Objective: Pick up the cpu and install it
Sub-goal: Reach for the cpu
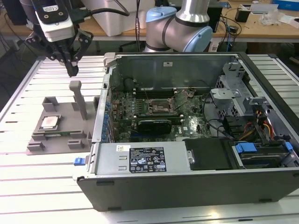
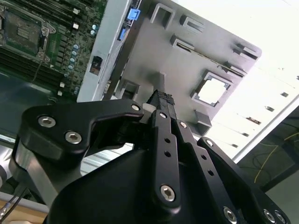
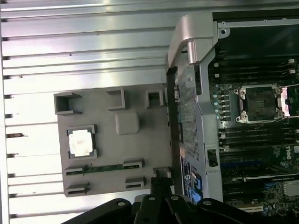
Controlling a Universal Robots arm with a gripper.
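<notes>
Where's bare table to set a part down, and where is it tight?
In the exterior view, the slatted table is bare in front of the fixture plate, toward that view's lower left, and beyond the plate at upper left. Crowded: the plate's posts and pockets, one holding the cpu, and inside the computer case.

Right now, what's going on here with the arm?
The arm's gripper hangs shut and empty above the grey fixture plate, at the exterior view's left. The cpu lies in its recess on that plate, not picked up yet. The socket in the open computer case is empty.
</notes>
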